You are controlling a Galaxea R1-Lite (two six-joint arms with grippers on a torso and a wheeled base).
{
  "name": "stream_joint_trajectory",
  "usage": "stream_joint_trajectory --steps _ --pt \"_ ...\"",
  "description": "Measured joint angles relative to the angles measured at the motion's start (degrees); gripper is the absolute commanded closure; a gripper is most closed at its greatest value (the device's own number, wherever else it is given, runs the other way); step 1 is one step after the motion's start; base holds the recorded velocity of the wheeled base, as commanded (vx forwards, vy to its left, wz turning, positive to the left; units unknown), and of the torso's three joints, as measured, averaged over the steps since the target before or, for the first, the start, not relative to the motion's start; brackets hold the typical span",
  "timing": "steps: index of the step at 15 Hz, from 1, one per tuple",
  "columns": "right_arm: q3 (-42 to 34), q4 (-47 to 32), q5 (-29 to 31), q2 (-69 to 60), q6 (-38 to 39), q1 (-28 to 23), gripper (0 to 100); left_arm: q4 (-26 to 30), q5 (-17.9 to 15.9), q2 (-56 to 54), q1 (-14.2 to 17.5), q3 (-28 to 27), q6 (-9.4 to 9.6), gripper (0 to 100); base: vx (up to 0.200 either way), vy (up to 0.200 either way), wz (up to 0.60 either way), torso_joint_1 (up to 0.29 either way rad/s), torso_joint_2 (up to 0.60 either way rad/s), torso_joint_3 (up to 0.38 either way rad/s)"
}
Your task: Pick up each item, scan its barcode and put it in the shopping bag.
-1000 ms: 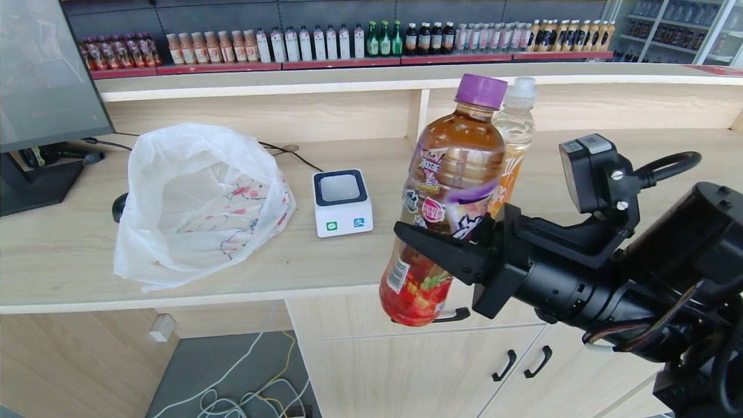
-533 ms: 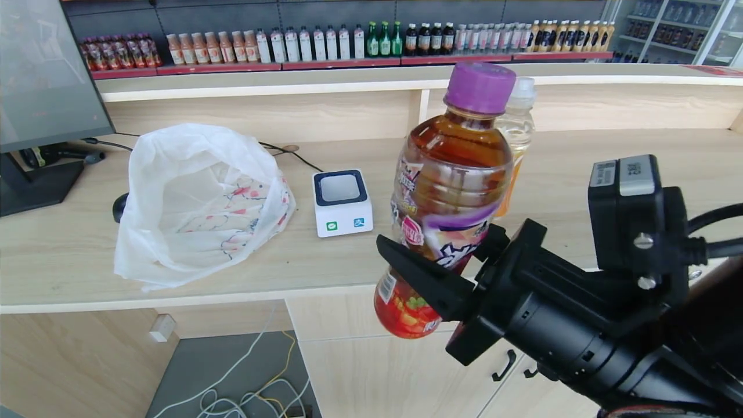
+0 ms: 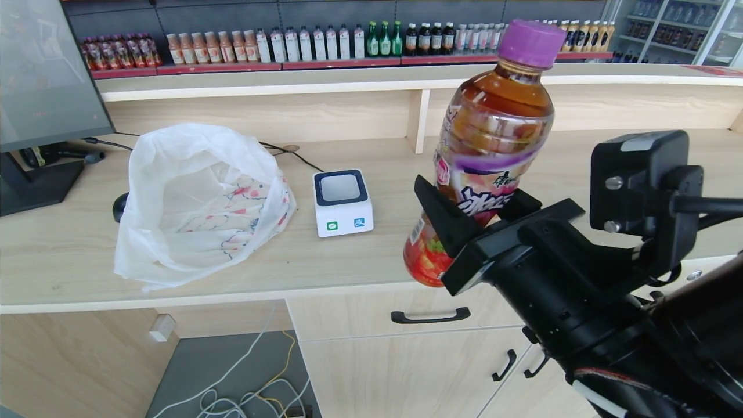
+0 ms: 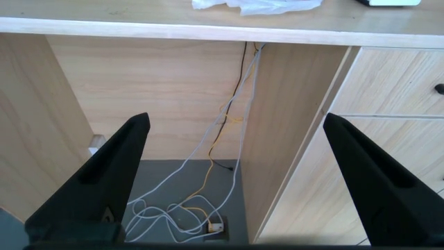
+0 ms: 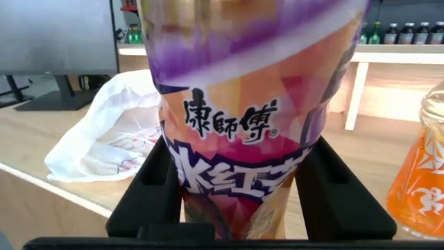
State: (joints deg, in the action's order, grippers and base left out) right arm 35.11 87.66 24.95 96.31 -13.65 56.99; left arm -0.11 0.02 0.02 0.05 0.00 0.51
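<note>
- The drink bottle (image 3: 490, 145) is held in the air, off the counter (image 3: 69, 255), to the right of the scanner (image 3: 342, 203) in the head view. It is tilted, with its purple cap leaning up and to the right.
- It is filled with amber-brown liquid nearly to the neck, and the cap is on. A purple, pink and red label wraps its middle and lower body.
- The right tool (image 3: 473, 203) is clenched around the bottle at the label, one black finger on each side. The right wrist view shows the same grip, with both fingers (image 5: 149, 187) pressed against the label.
- The scanner is a small white box with a dark-framed window on top, standing on the counter between the bottle and the shopping bag (image 3: 197, 203).
- The shopping bag is white plastic with a red print. It lies slumped on the counter with its mouth open towards us, and we cannot tell whether anything is inside.
- A second bottle (image 5: 423, 173), with an orange label, stands on the counter beside the held one in the right wrist view.
- The left tool (image 4: 236, 173) is held at about counter level with its fingers spread wide, released and grasping nothing. Cables (image 4: 208, 201) lie on the floor beyond it.
- A monitor (image 3: 46, 69) stands at the counter's far left, and a shelf of bottles (image 3: 348, 40) runs along the back wall.
</note>
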Motion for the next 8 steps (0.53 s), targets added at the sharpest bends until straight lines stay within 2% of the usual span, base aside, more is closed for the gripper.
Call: stream_joint_trajectory --steps 2,8 --pt "0.3 0.6 3.7 0.6 0.8 -0.1 100 0.0 0.0 0.0 0.0 0.0 0.11 0 0.0 0.0 0.0 0.0 0.0 0.0" --pt "3.1 2.3 5.3 4.2 1.2 0.0 100 0.0 0.0 0.0 0.0 0.0 0.2 0 0.0 0.0 0.0 0.0 0.0 0.0"
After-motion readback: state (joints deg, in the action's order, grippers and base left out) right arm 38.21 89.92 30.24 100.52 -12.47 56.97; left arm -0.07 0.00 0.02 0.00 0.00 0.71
